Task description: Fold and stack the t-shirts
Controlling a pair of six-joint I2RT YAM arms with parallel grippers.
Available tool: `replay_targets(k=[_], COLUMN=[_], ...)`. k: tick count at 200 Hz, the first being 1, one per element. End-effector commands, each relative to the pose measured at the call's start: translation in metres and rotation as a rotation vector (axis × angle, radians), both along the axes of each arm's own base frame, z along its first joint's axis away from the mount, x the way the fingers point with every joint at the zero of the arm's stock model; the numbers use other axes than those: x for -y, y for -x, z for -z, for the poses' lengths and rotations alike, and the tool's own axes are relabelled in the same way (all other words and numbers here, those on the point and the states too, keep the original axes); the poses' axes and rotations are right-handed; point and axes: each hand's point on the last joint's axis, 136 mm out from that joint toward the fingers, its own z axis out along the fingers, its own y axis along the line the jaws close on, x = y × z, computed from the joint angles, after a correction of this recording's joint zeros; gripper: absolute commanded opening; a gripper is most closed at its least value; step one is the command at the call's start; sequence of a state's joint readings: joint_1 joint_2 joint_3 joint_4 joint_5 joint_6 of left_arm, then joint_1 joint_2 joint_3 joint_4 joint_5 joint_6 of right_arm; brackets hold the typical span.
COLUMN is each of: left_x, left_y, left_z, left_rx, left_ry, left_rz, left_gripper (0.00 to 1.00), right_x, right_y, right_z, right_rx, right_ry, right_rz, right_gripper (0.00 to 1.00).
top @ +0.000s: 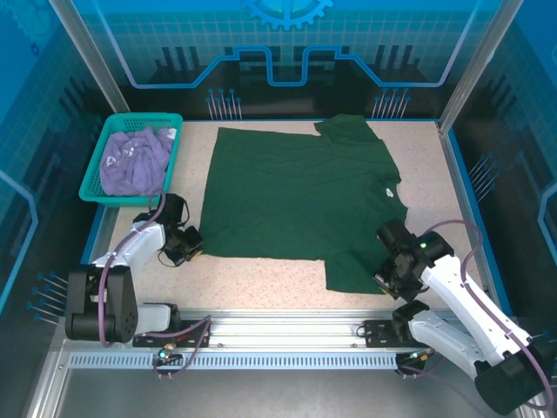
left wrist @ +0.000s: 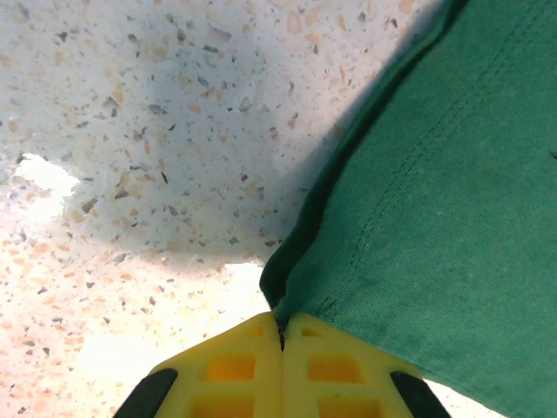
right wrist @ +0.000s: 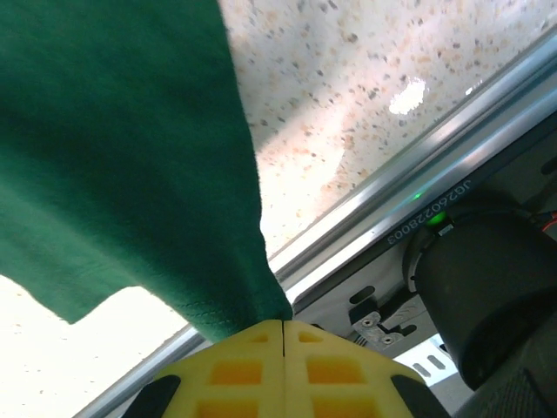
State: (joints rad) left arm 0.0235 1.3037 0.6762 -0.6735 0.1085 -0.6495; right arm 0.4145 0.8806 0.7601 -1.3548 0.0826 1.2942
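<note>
Clamped tight, the left gripper (top: 184,246) had its jaws pressed together on the near left hem corner of the green t-shirt (top: 296,196). Its wrist view showed the yellow tips of the left gripper (left wrist: 281,326) biting only the very edge of the green t-shirt (left wrist: 435,200). The right gripper (top: 389,277) was equally closed. In its wrist view the right gripper (right wrist: 283,324) pinched the tip of the near sleeve of the green t-shirt (right wrist: 113,148), close above the metal rail (right wrist: 392,200) at the near edge.

The green t-shirt lay spread flat across the middle of the bench (top: 261,283), hem to the left and collar to the right, not yet folded. The lavender t-shirt (top: 135,157) sat crumpled in the basket (top: 144,117) at the far left.

Both holds looked shallow, so the cloth could slide out once the arms lifted and its weight came on. At the hem, whether both layers were caught could not be told. If only the upper one was, the shirt would likely gape open rather than fold cleanly. Uneven lifting by the two arms would probably skew the fold line or drag the far side into wrinkles. With the right hold so near the rail, the hanging sleeve might brush or catch on it.
</note>
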Motion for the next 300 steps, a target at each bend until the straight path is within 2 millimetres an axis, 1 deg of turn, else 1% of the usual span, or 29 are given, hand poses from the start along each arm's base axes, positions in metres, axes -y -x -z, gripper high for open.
replay_targets(k=[1,8,11,25,28,63,98,101,128,144,171,206,229,257,300], left_x=[0.000,0.000,0.000,-0.001,-0.001,-0.002,0.003,0.003,0.000,-0.002,-0.007,-0.017,-0.022,-0.028,-0.033], left_y=[-0.007,-0.012,-0.015,-0.025,-0.027,-0.054,-0.085,-0.088,-0.110,-0.121,-0.136,-0.149,-0.153,-0.155,-0.152], left_z=[-0.016,-0.020,-0.022,-0.029,-0.030,-0.045,-0.053,-0.053,-0.053,-0.049,-0.040,-0.027,-0.020,-0.014,-0.009], left_rx=[0.009,0.016,0.022,0.038,0.041,0.080,0.090,0.092,0.092,0.078,0.046,0.008,-0.015,-0.032,-0.056], left_ry=[0.006,0.005,0.006,0.002,0.002,0.017,0.050,0.050,0.039,0.030,0.000,-0.034,-0.042,-0.058,-0.065], left_rz=[-0.001,0.001,0.002,0.007,0.006,0.008,0.028,0.029,0.029,0.038,0.058,0.066,0.066,0.072,0.061], left_gripper=[0.00,0.00,0.00,0.00,0.00,0.00,0.00,0.00,0.00,0.00,0.00,0.00,0.00,0.00,0.00], right_x=[0.004,0.004,0.001,-0.002,-0.004,-0.014,-0.016,-0.017,-0.018,-0.020,-0.022,-0.017,-0.009,0.000,0.012], right_y=[-0.020,-0.026,-0.034,-0.052,-0.058,-0.106,-0.153,-0.160,-0.199,-0.222,-0.256,-0.293,-0.308,-0.322,-0.334], right_z=[-0.019,-0.020,-0.028,-0.038,-0.041,-0.061,-0.072,-0.074,-0.077,-0.075,-0.061,-0.042,-0.030,-0.015,0.002], right_rx=[0.051,0.053,0.081,0.106,0.114,0.178,0.210,0.218,0.220,0.211,0.167,0.106,0.066,0.026,-0.016], right_ry=[0.063,0.079,0.073,0.088,0.090,0.120,0.143,0.141,0.153,0.162,0.170,0.184,0.196,0.204,0.215], right_rz=[-0.017,-0.031,-0.038,-0.056,-0.065,-0.117,-0.143,-0.143,-0.158,-0.170,-0.177,-0.168,-0.157,-0.149,-0.132], right_gripper=[0.00,0.00,0.00,0.00,0.00,0.00,0.00,0.00,0.00,0.00,0.00,0.00,0.00,0.00,0.00])
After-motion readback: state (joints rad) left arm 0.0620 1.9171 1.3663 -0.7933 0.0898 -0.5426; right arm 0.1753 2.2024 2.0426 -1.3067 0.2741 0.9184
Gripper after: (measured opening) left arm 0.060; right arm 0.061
